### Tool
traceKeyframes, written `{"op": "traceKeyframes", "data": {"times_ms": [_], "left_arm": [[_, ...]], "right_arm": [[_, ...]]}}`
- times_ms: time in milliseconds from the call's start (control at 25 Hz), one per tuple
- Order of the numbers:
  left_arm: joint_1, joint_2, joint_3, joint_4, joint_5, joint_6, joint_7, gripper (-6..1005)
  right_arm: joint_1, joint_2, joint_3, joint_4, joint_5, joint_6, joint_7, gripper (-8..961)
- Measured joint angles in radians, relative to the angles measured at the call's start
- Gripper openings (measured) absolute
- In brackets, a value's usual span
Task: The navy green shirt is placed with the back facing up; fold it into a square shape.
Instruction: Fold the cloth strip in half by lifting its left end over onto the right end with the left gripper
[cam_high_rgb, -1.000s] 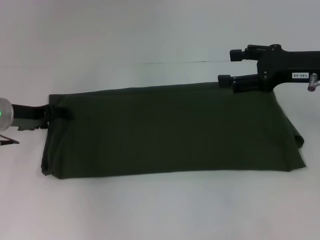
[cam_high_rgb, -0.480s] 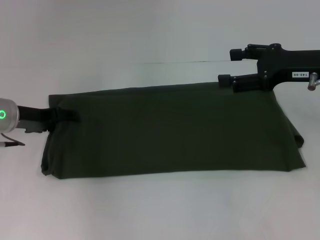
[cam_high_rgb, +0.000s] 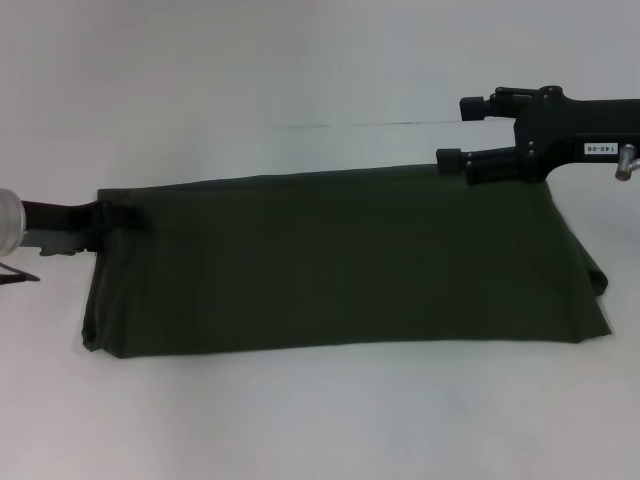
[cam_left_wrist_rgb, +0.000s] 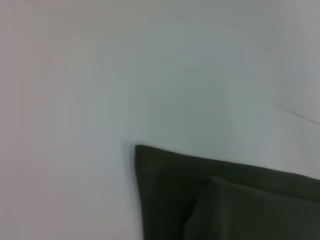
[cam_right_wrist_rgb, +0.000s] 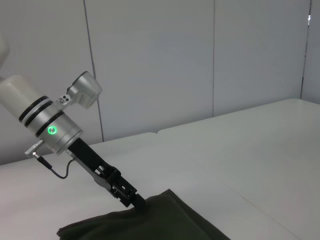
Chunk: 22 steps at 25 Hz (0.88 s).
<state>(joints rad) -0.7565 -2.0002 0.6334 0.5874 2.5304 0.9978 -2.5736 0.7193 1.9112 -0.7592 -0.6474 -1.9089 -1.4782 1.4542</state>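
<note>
The navy green shirt (cam_high_rgb: 340, 265) lies flat on the white table as a long dark rectangle running left to right. My left gripper (cam_high_rgb: 125, 218) is at the middle of its left edge, low on the table and shut on the fabric there. From the right wrist view the left gripper (cam_right_wrist_rgb: 136, 201) shows large, its tip meeting the shirt (cam_right_wrist_rgb: 160, 220) at its left edge. A corner of the shirt (cam_left_wrist_rgb: 225, 200) also fills the left wrist view. My right gripper (cam_high_rgb: 462, 133) hovers open just over the shirt's far right corner, holding nothing.
The white table (cam_high_rgb: 320, 420) extends on all sides of the shirt, with a thin seam line (cam_high_rgb: 400, 123) behind it. A small fold of cloth sticks out at the shirt's right edge (cam_high_rgb: 598, 280). Grey wall panels (cam_right_wrist_rgb: 200, 60) stand behind the table.
The left gripper pushed a little rightward over the shirt's left edge half a second ago, then drew back left and slightly up. The right arm has not moved.
</note>
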Motion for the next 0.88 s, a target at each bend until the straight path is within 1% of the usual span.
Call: {"op": "traceKeyframes", "data": {"times_ms": [280,480,640,880], "left_arm": [[0.000,0.006,0.000,0.014,0.041,0.016,-0.017,860],[-0.003,0.015,-0.001,0.021,0.071,0.068,-0.043,860],[-0.010,0.016,-0.001,0.029,0.074,0.103,-0.052,860],[-0.013,0.019,-0.001,0.029,0.088,0.110,-0.064,859]], "right_arm": [[0.003,0.000,0.000,0.000,-0.008,0.002,0.002,917],[0.005,0.000,0.000,-0.001,-0.012,0.003,0.002,917],[0.005,0.000,0.000,-0.002,-0.012,0.003,0.001,917],[0.005,0.000,0.000,-0.002,-0.013,0.002,-0.002,917]]}}
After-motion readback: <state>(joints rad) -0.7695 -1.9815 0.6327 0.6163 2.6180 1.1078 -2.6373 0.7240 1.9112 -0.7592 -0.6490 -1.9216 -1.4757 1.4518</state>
